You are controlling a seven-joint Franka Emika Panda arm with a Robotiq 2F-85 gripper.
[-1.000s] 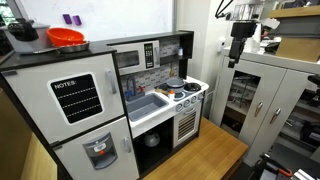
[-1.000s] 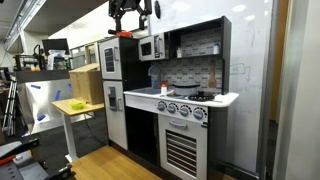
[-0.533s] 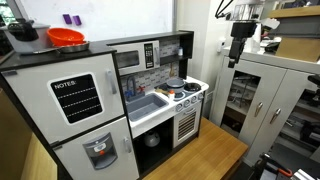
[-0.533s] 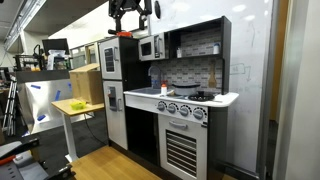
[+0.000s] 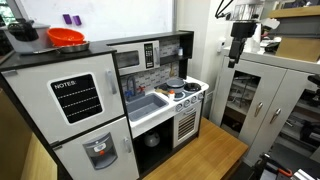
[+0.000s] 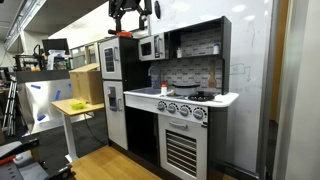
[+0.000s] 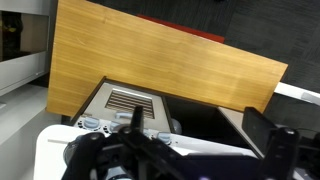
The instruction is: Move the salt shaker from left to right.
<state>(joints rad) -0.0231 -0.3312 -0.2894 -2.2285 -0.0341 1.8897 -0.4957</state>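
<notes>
Tool [image 6: 131,22] hangs high above toy kitchen countertop [image 6: 215,98] edge.

Bright, even overhead light fills both exterior views, ceiling strips [image 6: 28,14] glowing at the far left and soft shadow under the toy kitchen [image 6: 185,95] shelf, while the near gripper [image 7: 200,140] in the wrist view is blurred.

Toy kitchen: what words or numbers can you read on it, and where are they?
"NOTES": white letters at the top of the black board on the white fridge door, in an exterior view.
Microwave buttons: too small to read.
Stove knobs: any marks are too small to read.
Wrist view: no words or numbers show.
</notes>
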